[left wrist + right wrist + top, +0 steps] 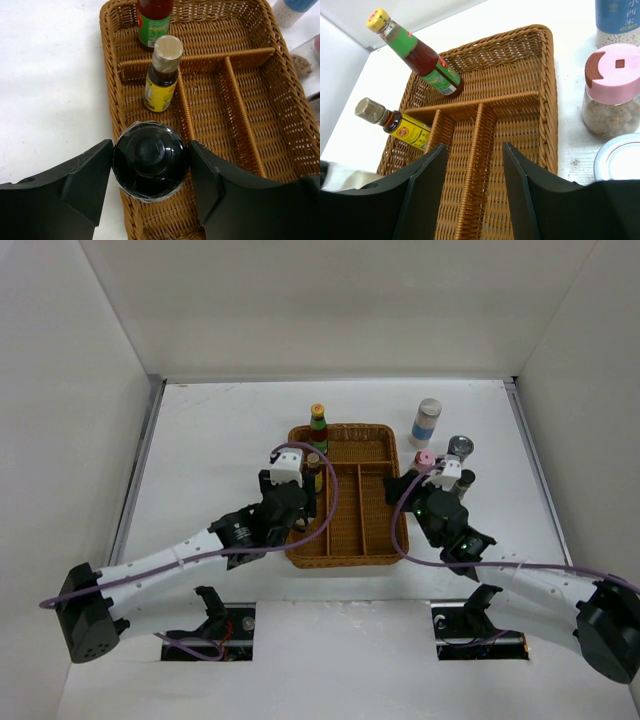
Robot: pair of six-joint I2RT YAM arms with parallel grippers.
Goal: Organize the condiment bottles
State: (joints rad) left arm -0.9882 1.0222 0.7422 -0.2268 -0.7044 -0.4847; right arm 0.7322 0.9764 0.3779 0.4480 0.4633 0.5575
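Trouble looms if the left gripper (150,150), clamped on the black-capped bottle (150,170), tips it into the yellow-labelled bottle (162,75), while the right gripper (473,150) gapes empty.

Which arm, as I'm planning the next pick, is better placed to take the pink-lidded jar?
Right. The right gripper is open, over the tray's right side, with the pink-lidded jar standing close beside it. The left gripper is shut on a black-capped bottle at the tray's left edge.
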